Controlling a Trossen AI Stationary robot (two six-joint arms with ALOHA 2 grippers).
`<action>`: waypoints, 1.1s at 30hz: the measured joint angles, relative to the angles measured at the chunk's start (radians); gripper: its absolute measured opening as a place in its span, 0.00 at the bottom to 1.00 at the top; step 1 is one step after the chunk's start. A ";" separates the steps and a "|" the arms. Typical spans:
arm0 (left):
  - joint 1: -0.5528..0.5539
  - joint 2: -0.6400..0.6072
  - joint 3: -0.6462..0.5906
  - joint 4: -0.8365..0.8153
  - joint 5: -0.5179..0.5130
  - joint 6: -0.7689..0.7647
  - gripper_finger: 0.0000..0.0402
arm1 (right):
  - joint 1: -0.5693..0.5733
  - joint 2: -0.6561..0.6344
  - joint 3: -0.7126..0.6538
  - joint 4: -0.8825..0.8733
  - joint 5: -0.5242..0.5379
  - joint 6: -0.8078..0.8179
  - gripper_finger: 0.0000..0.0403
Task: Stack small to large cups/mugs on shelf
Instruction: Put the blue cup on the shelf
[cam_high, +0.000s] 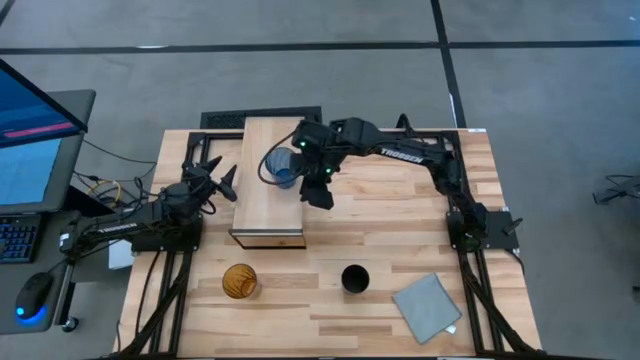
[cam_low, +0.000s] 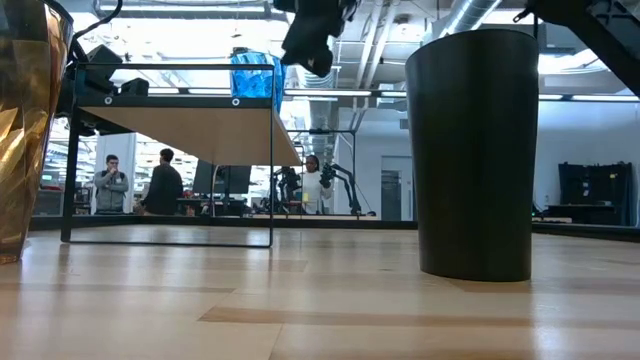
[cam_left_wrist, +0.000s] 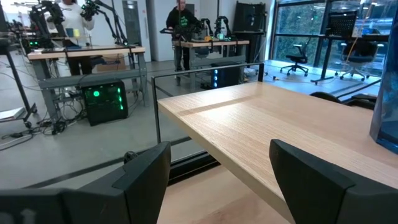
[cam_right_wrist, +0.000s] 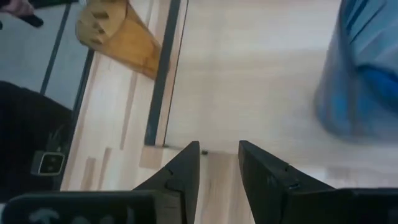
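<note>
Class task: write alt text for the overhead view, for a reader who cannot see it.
Seen from above, a translucent blue cup stands on a raised light-wood shelf, with the right gripper just beside it, fingers apart and empty. An amber cup, a black cup and a grey-blue folded cloth sit on the slatted table nearer the front edge. The left gripper waits left of the shelf.

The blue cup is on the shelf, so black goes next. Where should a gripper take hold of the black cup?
Probably from straight above: the black cup stands upright, mouth open, alone on the table. Pinch one side of its rim, one finger inside, one outside; the amber cup and cloth sit well clear.
</note>
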 joint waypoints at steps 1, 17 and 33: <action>0.000 0.000 0.000 0.000 0.000 0.000 0.66 | 0.000 0.000 0.000 0.013 0.000 0.000 0.33; 0.000 0.000 0.000 0.000 0.000 0.000 0.66 | 0.000 -0.001 0.000 0.109 0.061 -0.053 0.33; 0.000 0.000 0.000 0.000 0.000 0.000 0.66 | -0.008 -0.001 0.000 0.186 0.201 -0.056 0.33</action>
